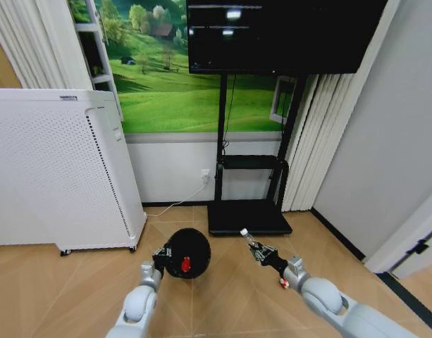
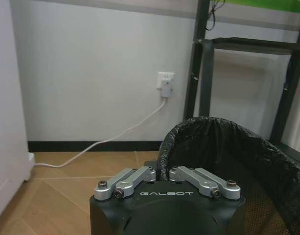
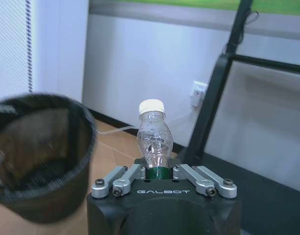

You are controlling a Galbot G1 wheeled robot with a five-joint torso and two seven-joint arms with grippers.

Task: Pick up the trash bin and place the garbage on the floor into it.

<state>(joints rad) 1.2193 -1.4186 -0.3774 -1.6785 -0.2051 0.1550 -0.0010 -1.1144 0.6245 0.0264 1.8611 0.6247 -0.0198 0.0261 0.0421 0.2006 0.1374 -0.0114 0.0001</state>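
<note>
From the head view, the left end effector point(image 1: 161, 255) grips the bin point(image 1: 187, 253) by its rim, tipped so its mouth faces up, with one red piece point(image 1: 185, 264) inside. The right end effector point(image 1: 258, 251) holds a clear bottle point(image 1: 247, 237) beside it, probably ready to drop in. Another red-and-white scrap point(image 1: 283, 283) lies on the wood floor point(image 1: 75, 289).

Left wrist view: fingers clamp the lined rim point(image 2: 162, 149); a wall socket point(image 2: 165, 80) sits behind.

Right wrist view: the bottle point(image 3: 153, 137) stands pinched at its green label, near the bin point(image 3: 39, 152).

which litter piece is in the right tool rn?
The clear bottle with white cap, clamped in the right tool. One red piece is in the trash bin; another is on the floor.
</note>
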